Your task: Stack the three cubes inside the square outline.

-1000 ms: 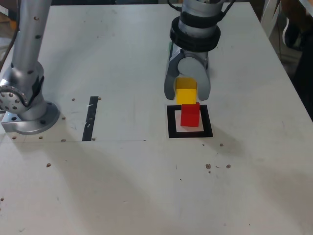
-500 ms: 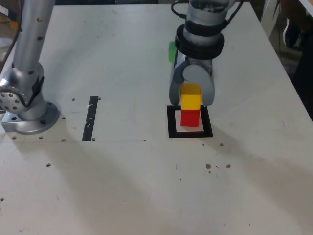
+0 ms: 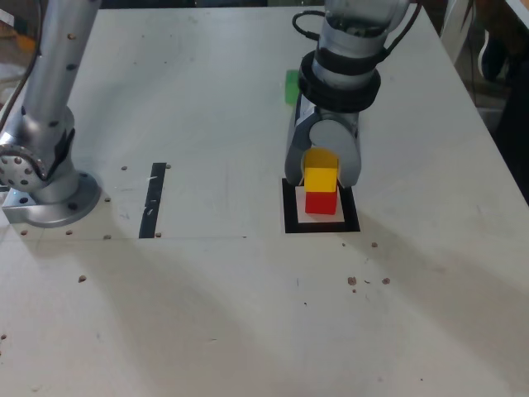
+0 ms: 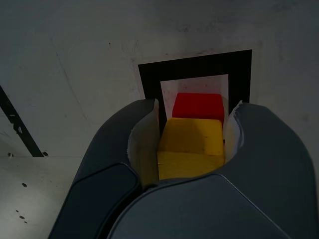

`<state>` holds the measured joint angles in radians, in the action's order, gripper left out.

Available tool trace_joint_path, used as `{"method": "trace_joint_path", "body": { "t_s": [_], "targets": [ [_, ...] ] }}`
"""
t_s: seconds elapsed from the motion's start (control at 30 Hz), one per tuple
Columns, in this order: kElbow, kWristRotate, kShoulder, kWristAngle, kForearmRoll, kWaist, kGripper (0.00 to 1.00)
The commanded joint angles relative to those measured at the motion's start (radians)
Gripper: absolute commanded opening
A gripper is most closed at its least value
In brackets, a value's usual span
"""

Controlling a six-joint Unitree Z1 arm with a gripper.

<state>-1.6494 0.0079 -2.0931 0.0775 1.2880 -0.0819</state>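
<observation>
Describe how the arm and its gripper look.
The arm has silver-grey tubular segments with dark bolt spots, a round silver base, a broad black band near the wrist and a loose black cable. The gripper has dark grey, rounded, claw-like fingers with paler inner edges.

The square outline [image 3: 293, 222] is solid black around a white centre. At its twelve o'clock in the exterior view, the far cube [image 3: 292, 87] is green. The upper cube [image 3: 321, 179] is yellow, its far face deeper amber; at its six o'clock, the lower cube [image 3: 321, 203] is plain red. The black strip [image 3: 152, 201] lies toward nine o'clock.
</observation>
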Motion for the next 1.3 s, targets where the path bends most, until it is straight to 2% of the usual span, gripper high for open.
{"method": "trace_joint_path", "body": {
  "t_s": [0.0,0.2,0.3,0.53,0.7,0.8,1.0,1.13,1.27],
  "targets": [
    [-0.005,0.000,-0.007,0.002,0.003,-0.001,0.26],
    [-0.009,0.008,-0.015,0.001,0.004,-0.001,0.31],
    [-0.010,0.013,-0.021,0.000,0.005,0.002,0.39],
    [-0.012,0.020,-0.027,0.010,0.016,0.008,0.77],
    [-0.021,0.020,-0.008,0.029,0.044,0.009,0.94],
    [-0.044,0.023,0.031,0.055,0.097,0.009,0.99],
    [-0.062,0.093,0.117,0.119,0.150,0.075,0.99],
    [-0.013,0.189,0.134,0.135,0.120,0.212,0.99],
    [0.037,0.305,0.124,0.138,0.033,0.386,0.99]
  ]
}}
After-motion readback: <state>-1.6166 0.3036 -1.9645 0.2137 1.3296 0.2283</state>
